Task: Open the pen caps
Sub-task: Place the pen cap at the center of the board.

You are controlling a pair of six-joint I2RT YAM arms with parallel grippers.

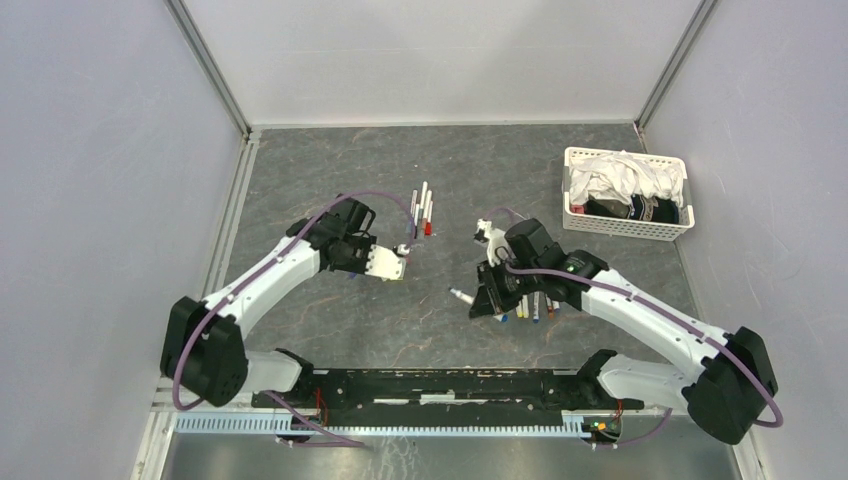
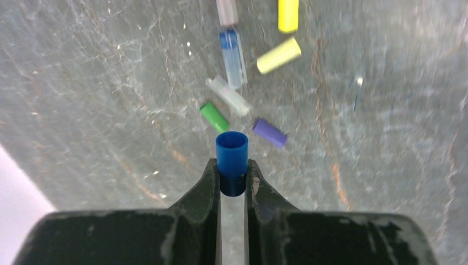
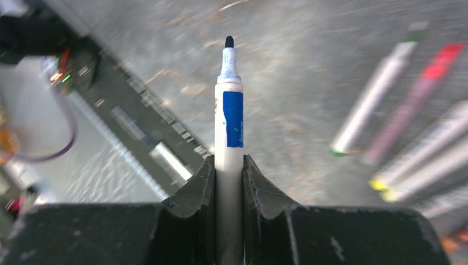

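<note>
The left fingers (image 2: pixel 205 190) are pinched narrow on a blue cap (image 2: pixel 232 150), gripping its closed end so that the open mouth points away from the wrist, above the grey bench (image 2: pixel 99 83). The right fingers (image 3: pixel 198 187) are closed on the white barrel of an uncapped pen (image 3: pixel 228 110), whose blue label band and dark felt tip stand bare beyond the grip, so this pair looks parted. Loose on the bench just beyond the blue cap lie a green cap (image 2: pixel 213 116), a purple cap (image 2: pixel 270 133), a yellow cap (image 2: pixel 278 55) and a clear cap (image 2: pixel 228 95). To the right of the held pen more pens lie side by side, among them a green-ended pen (image 3: pixel 370 105) and a red-ended pen (image 3: pixel 419 94), too blurred to tell whether they are capped. The caps look like light, hard, hollow plastic, smooth and round. They would probably slip out of a loose pinch or roll once set down, so they are best gripped across the body, clear of the thin open rim. The pens seem light, stiff and slick, and are best held on the barrel near the cap end so the pull runs along the axis. The felt tip is the delicate part and would mark whatever it touches.
</note>
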